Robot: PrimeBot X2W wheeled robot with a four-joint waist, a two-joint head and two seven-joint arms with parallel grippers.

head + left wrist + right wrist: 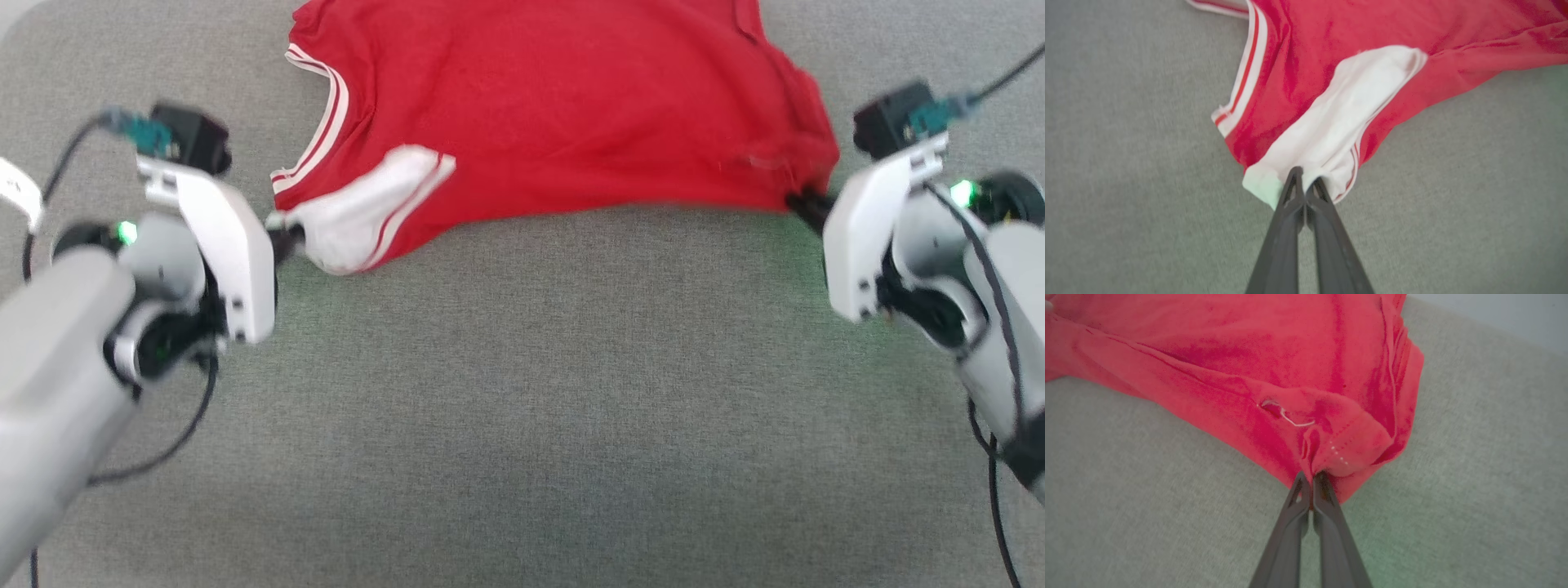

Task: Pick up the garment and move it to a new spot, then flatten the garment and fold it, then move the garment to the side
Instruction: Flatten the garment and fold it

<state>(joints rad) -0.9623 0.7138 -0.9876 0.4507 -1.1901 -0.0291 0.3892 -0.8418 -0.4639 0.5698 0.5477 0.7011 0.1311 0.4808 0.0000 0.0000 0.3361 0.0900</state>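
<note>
The garment point(555, 106), a red T-shirt with a white sleeve and striped seams, lies spread across the far half of the grey surface. My left gripper point(282, 241) is shut on the white sleeve point(1339, 122) at the shirt's near left corner, with the sleeve's end bunched between the fingers point(1306, 181). My right gripper point(804, 208) is shut on the red hem corner point(1355, 445) at the near right, where the cloth puckers around the fingertips. The shirt's near edge runs stretched between the two grippers. Its far part is cut off by the top of the head view.
Grey fabric surface point(522, 408) extends toward me below the shirt. Dark cables point(192, 425) trail from both wrists. A paler wall or edge point(1515, 318) shows past the surface in the right wrist view.
</note>
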